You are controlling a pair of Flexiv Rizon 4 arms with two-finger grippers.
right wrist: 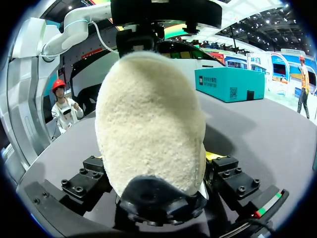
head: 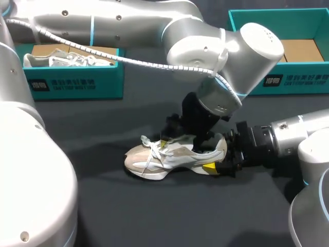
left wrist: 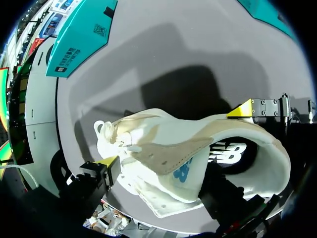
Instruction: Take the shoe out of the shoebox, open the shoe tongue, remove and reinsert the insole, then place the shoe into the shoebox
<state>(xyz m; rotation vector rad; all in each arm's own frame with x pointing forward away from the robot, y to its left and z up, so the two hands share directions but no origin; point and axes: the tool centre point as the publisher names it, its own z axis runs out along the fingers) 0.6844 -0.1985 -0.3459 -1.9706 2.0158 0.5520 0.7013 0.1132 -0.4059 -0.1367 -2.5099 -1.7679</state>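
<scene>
Overhead rear camera and both close wrist cameras share the shoe (head: 175,157).

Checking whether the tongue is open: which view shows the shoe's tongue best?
Left wrist view: the tongue shows in part, at the front of the opening. Head view shows only the shoe side-on with laces; right wrist view, only its heel.
</scene>
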